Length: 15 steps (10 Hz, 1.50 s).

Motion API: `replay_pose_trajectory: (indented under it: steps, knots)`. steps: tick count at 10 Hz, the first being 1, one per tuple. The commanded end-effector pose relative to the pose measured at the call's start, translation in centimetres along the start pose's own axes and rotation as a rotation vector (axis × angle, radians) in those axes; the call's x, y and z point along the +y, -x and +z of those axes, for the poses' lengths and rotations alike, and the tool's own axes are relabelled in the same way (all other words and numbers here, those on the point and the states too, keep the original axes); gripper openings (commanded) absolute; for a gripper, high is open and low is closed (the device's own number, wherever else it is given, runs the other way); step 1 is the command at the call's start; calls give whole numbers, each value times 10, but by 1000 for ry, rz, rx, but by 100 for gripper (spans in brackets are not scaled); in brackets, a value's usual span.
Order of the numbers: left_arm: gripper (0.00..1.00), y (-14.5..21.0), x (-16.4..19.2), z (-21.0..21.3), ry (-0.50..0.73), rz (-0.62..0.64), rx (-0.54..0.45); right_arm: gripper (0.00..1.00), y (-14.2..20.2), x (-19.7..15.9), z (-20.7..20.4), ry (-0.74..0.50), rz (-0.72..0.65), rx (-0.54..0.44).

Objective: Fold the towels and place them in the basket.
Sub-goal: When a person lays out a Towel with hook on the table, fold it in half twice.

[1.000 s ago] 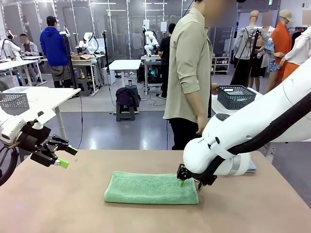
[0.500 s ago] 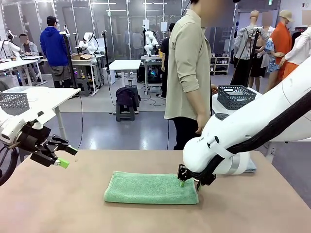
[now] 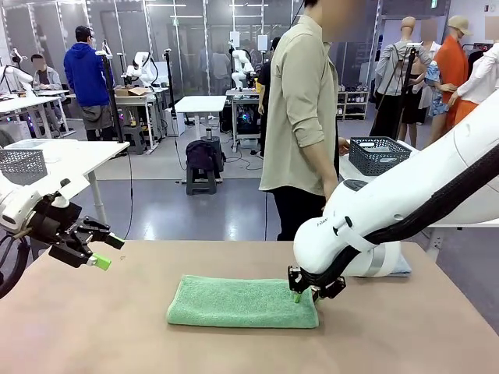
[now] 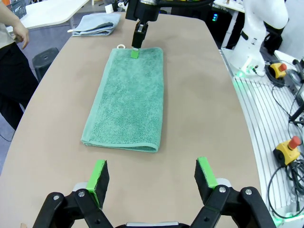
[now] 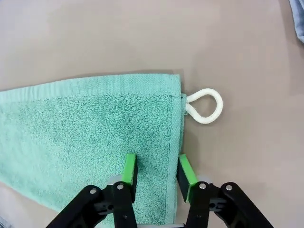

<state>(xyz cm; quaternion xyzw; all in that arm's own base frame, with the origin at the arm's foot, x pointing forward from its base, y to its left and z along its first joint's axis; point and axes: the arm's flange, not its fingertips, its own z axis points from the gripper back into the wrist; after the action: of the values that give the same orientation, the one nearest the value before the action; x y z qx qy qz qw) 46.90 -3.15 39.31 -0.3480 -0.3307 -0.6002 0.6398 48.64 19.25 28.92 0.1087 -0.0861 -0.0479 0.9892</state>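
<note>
Right wrist view: right tool (image 5: 156, 173) has narrowed over the last second, pads now closing on the short hem of the mint green towel (image 5: 90, 137), just beside its white loop (image 5: 204, 106). Earlier frames had the jaws wider at that same edge, so I'd judge the grasp for the next fold is nearly made. Towel lies flat mid-worktop (image 3: 93, 327). Left tool (image 4: 153, 178) hangs wide open, empty, well off the towel's other end.

Mint green towel (image 3: 242, 303) with white loop (image 5: 205, 106), tan table (image 3: 117, 327), dark grey lattice basket (image 3: 378, 155)
</note>
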Motion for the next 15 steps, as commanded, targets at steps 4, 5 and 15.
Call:
replay_pose_trajectory:
  steps: [4, 5, 15]
  knots:
    - [92, -2, 1, 2, 0, 14, 11, 0, -2, 7, -5, 32, -30, 35]
    - [92, -2, 1, 2, 0, 14, 11, 0, -2, 8, -2, 38, -30, 37]
    - [92, -2, 1, 2, 0, 14, 11, 0, -21, 31, 59, 137, 138, 31]
